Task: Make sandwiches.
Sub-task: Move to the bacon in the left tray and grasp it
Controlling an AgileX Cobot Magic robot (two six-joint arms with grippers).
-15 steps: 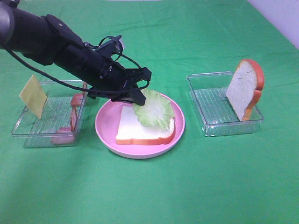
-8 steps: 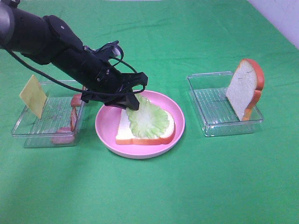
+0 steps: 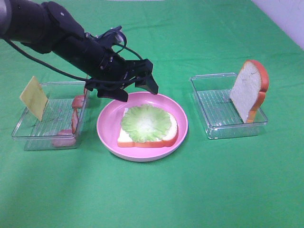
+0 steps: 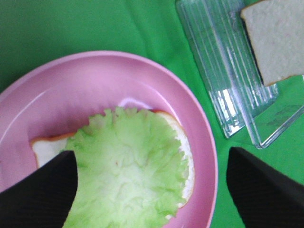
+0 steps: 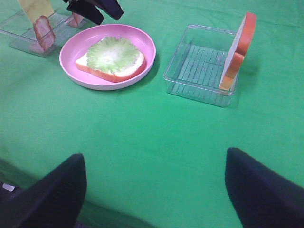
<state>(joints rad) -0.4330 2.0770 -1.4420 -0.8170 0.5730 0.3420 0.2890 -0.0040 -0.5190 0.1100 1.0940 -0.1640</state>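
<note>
The high exterior camera looks steeply down from the front at the green cloth table, round pink plate central, clear plastic tray at 3 o'clock. The left wrist camera faces down, close over that plate; the right wrist camera views obliquely from well back. All share the plate, its pale green lettuce leaf and the tray

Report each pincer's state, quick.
Left pincer: open, holding nothing, above the lettuce.
Right pincer: open, holding nothing.
</note>
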